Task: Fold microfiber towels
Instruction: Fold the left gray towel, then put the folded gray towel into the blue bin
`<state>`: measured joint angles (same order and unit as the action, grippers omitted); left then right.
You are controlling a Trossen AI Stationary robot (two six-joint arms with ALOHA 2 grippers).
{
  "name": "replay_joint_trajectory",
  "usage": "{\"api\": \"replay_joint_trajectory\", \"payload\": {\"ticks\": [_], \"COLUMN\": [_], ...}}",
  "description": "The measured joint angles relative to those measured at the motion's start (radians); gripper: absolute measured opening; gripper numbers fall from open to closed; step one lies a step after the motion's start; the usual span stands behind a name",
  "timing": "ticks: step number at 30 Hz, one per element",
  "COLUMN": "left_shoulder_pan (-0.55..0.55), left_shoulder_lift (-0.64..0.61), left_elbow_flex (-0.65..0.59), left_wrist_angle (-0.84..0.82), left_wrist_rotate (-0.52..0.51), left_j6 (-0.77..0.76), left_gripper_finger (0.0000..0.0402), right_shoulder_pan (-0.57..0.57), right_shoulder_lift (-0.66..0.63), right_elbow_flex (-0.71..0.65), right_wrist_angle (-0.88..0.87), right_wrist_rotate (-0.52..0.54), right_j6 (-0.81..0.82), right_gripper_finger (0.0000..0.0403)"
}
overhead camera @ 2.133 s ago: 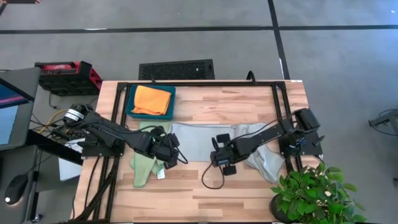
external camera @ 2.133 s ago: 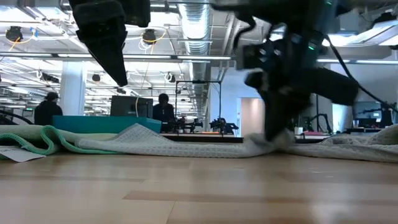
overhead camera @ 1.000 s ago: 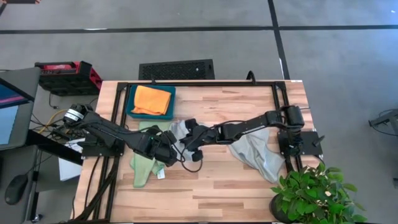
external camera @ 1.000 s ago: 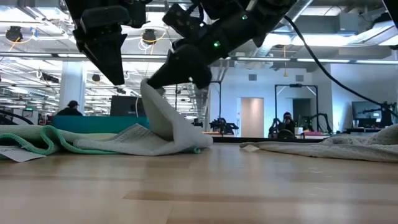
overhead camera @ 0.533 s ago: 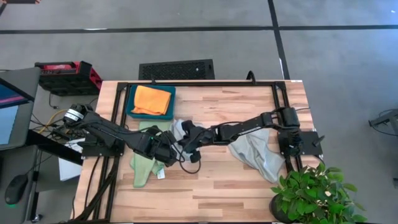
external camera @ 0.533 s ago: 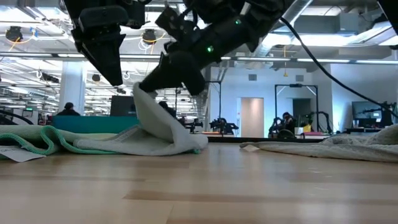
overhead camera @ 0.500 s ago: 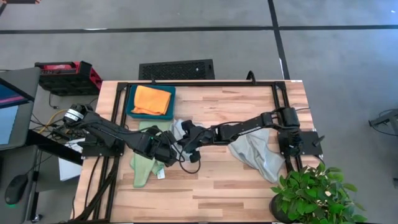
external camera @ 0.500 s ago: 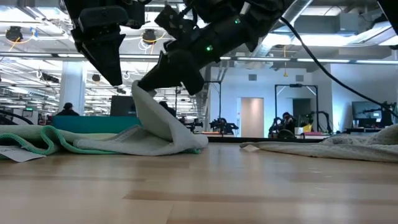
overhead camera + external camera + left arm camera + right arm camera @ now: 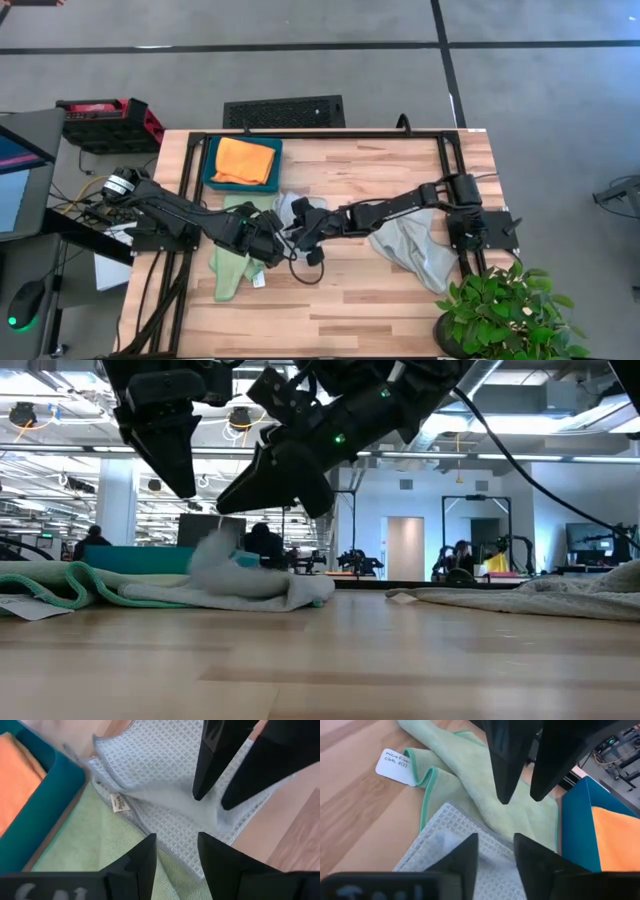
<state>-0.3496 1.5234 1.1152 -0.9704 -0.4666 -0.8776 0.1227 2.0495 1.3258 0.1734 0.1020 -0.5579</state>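
- since half a second ago the grey towel (image 9: 235,588) has dropped out of the right gripper (image 9: 262,478): its raised corner, then pinched and held up, now falls back blurred onto the folded heap below.
- right gripper's fingers stand parted with a gap between them and nothing held, hanging just above that folded grey towel, near the middle-left of the counter (image 9: 390,300).
- left gripper (image 9: 270,243) hovers just beside it, over the spot where the grey towel overlaps the light green towel (image 9: 232,268); its fingers are spread too, grasping nothing.
- seen from the right wrist, the grey waffle-weave cloth lies on top of the green one, and the green towel's white tag (image 9: 396,767) rests flat on the wood.
- the second grey towel (image 9: 415,250) lies rumpled on the right side of the counter, well apart from the grippers, under the right arm.
- the orange towel (image 9: 246,160) sits folded inside the teal tray (image 9: 212,172) at the far left corner of the counter.
- a potted plant (image 9: 500,310) stands at the near right corner.
- across the room behind the counter, a few people show at desks.
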Motion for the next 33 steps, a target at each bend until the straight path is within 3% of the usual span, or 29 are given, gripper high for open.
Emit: {"api": "replay_joint_trajectory", "payload": {"ticks": [5, 10, 16, 22, 33], "left_shoulder_pan": [-0.004, -0.039, -0.074, -0.076, -0.076], "left_shoulder_lift": [0.0, 0.0, 0.0, 0.001, 0.001], "left_elbow_flex": [0.0, -0.005, -0.081, -0.214, -0.235], "left_wrist_angle": [-0.004, 0.015, 0.217, 0.514, 0.525], "left_wrist_rotate": [0.016, 0.001, -0.001, 0.082, 0.061], "left_j6": [0.001, 0.105, 0.254, 0.405, 0.447], "left_gripper_finger": [0.0137, 0.0137, 0.0137, 0.0137, 0.0137], "right_shoulder_pan": [0.008, 0.016, 0.058, 0.116, 0.145], "right_shoulder_lift": [-0.001, -0.049, -0.13, -0.184, -0.186], "right_elbow_flex": [0.0, -0.001, -0.001, 0.0, -0.001], "right_wrist_angle": [-0.004, -0.102, -0.237, -0.308, -0.309], "right_wrist_rotate": [0.007, 0.009, 0.011, 0.011, 0.011], "right_j6": [0.018, 0.099, 0.144, 0.176, 0.175], "right_gripper_finger": [0.0198, 0.0225, 0.023, 0.023, 0.023]}}
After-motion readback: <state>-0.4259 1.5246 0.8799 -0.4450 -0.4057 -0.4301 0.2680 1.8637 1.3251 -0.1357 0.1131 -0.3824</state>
